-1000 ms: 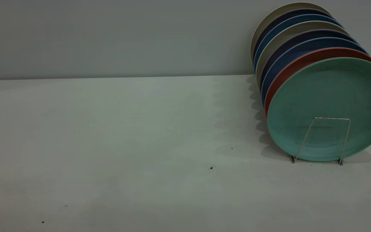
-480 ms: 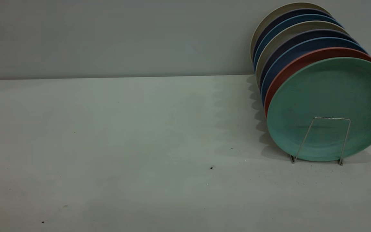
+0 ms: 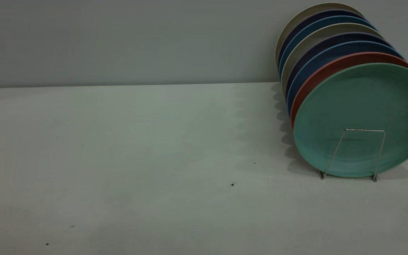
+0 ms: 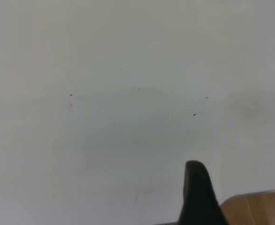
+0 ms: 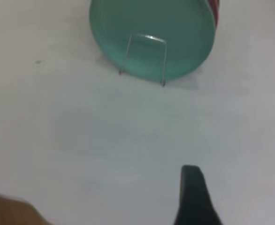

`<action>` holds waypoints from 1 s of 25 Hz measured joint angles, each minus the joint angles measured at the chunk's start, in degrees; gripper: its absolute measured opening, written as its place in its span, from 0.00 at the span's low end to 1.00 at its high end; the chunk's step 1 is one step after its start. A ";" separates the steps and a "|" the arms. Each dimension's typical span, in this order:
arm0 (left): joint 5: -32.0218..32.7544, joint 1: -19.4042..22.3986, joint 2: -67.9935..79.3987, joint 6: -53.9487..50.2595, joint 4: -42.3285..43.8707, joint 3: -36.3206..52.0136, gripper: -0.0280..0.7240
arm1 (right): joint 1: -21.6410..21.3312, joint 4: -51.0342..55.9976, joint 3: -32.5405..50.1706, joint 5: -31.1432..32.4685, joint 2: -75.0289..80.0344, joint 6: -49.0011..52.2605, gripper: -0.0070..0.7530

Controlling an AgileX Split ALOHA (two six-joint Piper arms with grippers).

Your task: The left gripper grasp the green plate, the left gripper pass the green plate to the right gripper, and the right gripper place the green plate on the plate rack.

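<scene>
The green plate (image 3: 363, 106) stands upright at the front of a row of plates, leaning behind the front wire loop of the plate rack (image 3: 365, 130) at the table's right. It also shows in the right wrist view (image 5: 151, 28), with the wire loop (image 5: 149, 37) in front of it. My right gripper (image 5: 194, 197) is over bare table, well apart from the plate. My left gripper (image 4: 196, 197) is over bare table with no plate in its view. Neither gripper shows in the exterior view. Neither holds anything that I can see.
Behind the green plate stand a salmon-pink plate (image 3: 331, 65), several blue plates (image 3: 317, 58) and beige ones, against the grey back wall. The white table (image 3: 136, 159) stretches left of the rack. A wooden edge shows in the left wrist view (image 4: 257, 208) and the right wrist view (image 5: 6, 211).
</scene>
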 joint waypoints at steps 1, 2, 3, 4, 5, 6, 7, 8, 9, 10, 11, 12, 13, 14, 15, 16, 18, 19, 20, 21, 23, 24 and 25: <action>0.05 0.00 -0.07 0.00 0.00 0.00 0.70 | 0.00 0.00 0.00 0.00 -0.06 0.00 0.66; 0.05 0.00 -0.11 0.00 0.00 0.00 0.70 | 0.00 0.00 0.00 -0.05 -0.06 0.00 0.66; 0.05 0.00 -0.11 0.00 0.00 0.00 0.70 | 0.00 0.00 0.00 -0.05 -0.06 0.00 0.66; 0.05 0.00 -0.11 0.00 0.00 0.00 0.70 | 0.00 0.00 0.00 -0.05 -0.06 0.00 0.66; 0.05 0.00 -0.11 0.00 0.00 0.00 0.70 | 0.00 0.00 0.00 -0.05 -0.06 0.00 0.66; 0.05 0.00 -0.11 0.00 0.00 0.00 0.70 | 0.00 0.00 0.00 -0.05 -0.06 0.00 0.66; 0.05 0.00 -0.11 0.00 0.00 0.00 0.70 | 0.00 0.00 0.00 -0.05 -0.06 0.00 0.66; 0.05 0.00 -0.11 0.00 0.00 0.00 0.70 | 0.00 0.00 0.00 -0.05 -0.06 0.00 0.66; 0.05 0.00 -0.11 0.00 0.00 0.00 0.70 | 0.00 0.00 0.00 -0.05 -0.06 0.00 0.66; 0.05 0.00 -0.11 0.00 0.00 0.00 0.70 | 0.00 0.00 0.00 -0.05 -0.06 0.00 0.66; 0.05 0.00 -0.11 0.00 0.00 0.00 0.70 | 0.00 0.00 0.00 -0.05 -0.06 0.00 0.66; 0.05 0.00 -0.11 0.00 0.00 0.00 0.70 | 0.00 0.00 0.00 -0.05 -0.06 0.00 0.66; 0.05 0.00 -0.11 0.00 0.00 0.00 0.70 | 0.00 0.00 0.00 -0.05 -0.06 0.00 0.66; 0.05 0.00 -0.11 0.00 0.00 0.00 0.70 | 0.00 0.00 0.00 -0.05 -0.06 0.00 0.66; 0.05 0.00 -0.11 0.00 0.00 0.00 0.70 | 0.00 0.00 0.00 -0.05 -0.06 0.00 0.66; 0.05 0.00 -0.11 0.00 0.00 0.00 0.70 | 0.00 0.00 0.00 -0.05 -0.06 0.00 0.66; 0.05 0.00 -0.11 0.00 0.00 0.00 0.70 | 0.00 0.00 0.00 -0.05 -0.06 0.00 0.66; 0.05 0.00 -0.11 0.00 0.00 0.00 0.70 | 0.00 0.00 0.00 -0.05 -0.06 0.00 0.66; 0.05 0.00 -0.11 0.00 0.00 0.00 0.70 | 0.00 0.00 0.00 -0.05 -0.06 0.00 0.66; 0.05 0.00 -0.11 0.00 0.00 0.00 0.70 | 0.00 0.00 0.00 -0.05 -0.06 0.00 0.66; 0.05 0.00 -0.11 0.00 0.00 0.00 0.70 | 0.00 -0.05 0.00 -0.05 -0.06 0.20 0.66; 0.05 0.00 -0.11 0.00 0.00 0.00 0.70 | 0.00 -0.20 0.00 -0.05 -0.10 0.36 0.66; 0.05 0.00 -0.11 0.00 0.00 0.00 0.70 | 0.00 -0.36 0.00 -0.05 -0.10 0.59 0.66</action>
